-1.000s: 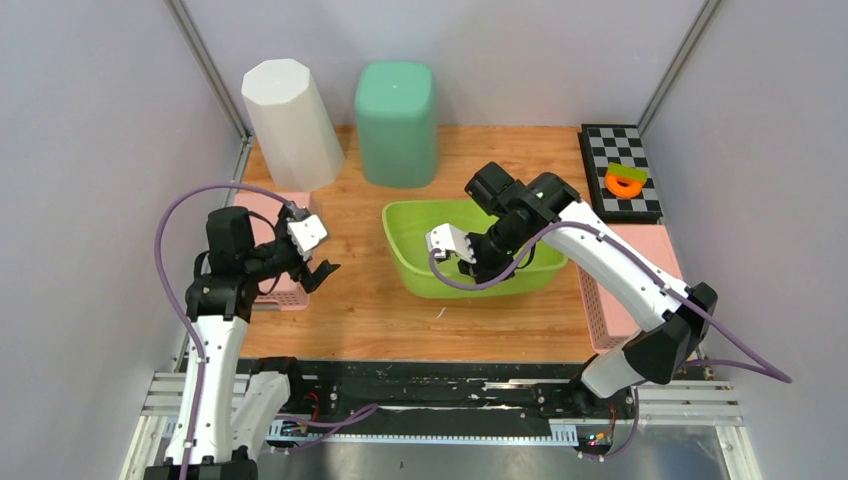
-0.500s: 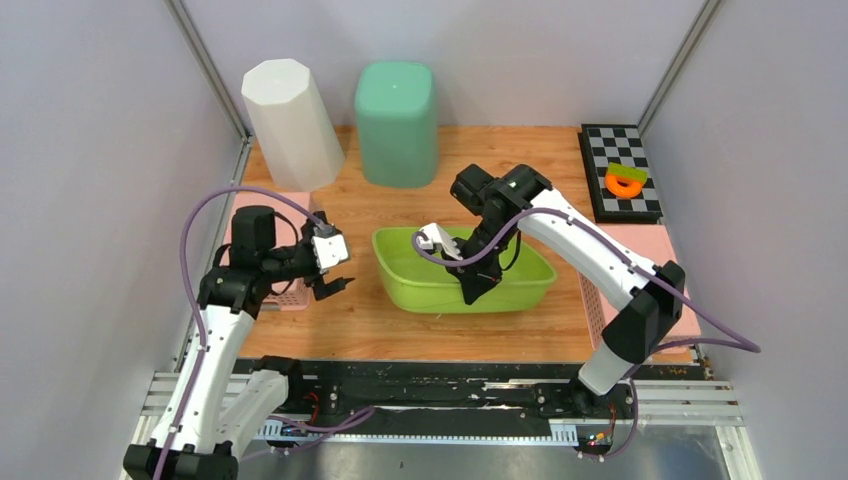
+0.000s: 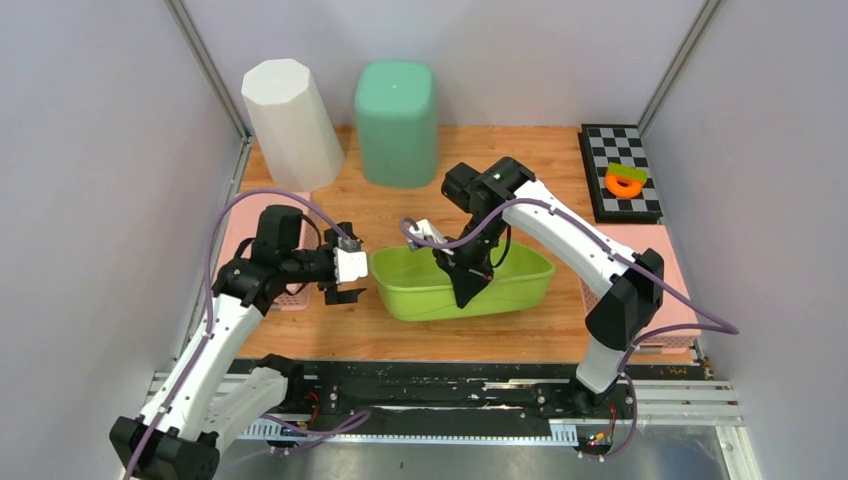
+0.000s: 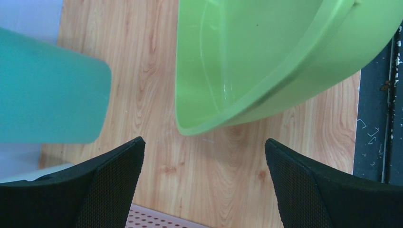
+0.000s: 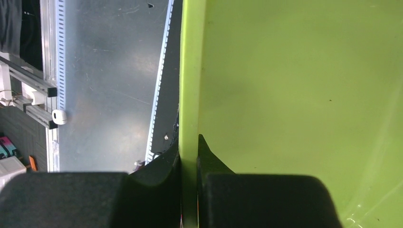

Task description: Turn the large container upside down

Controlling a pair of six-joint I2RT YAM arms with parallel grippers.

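Right gripper [image 5: 189, 156] pinching tub [image 5: 285, 95] rim, probably near wall.

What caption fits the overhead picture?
The right claw pinches the rim of the green tub; the open left claw hovers beside it.

In the top view, the right arm [image 3: 570, 235] covers much of the inside of the lime-green plastic tub [image 3: 520, 278]. The right gripper [image 3: 466, 293] is too dark there to tell its fingers apart. The left arm [image 3: 225, 320] hides most of the pink perforated plastic basket [image 3: 290, 297]. The small orange ring-shaped object [image 3: 625, 181] on the black-and-white checkerboard [image 3: 605, 145] is too small to identify.

In the left wrist view, the tub runs off the top and right edges. The teal plastic container [image 4: 47, 95] is blurred and cut by the left edge. The fingers [image 4: 109, 183] of the left gripper [image 4: 203, 149] are cropped at the bottom.
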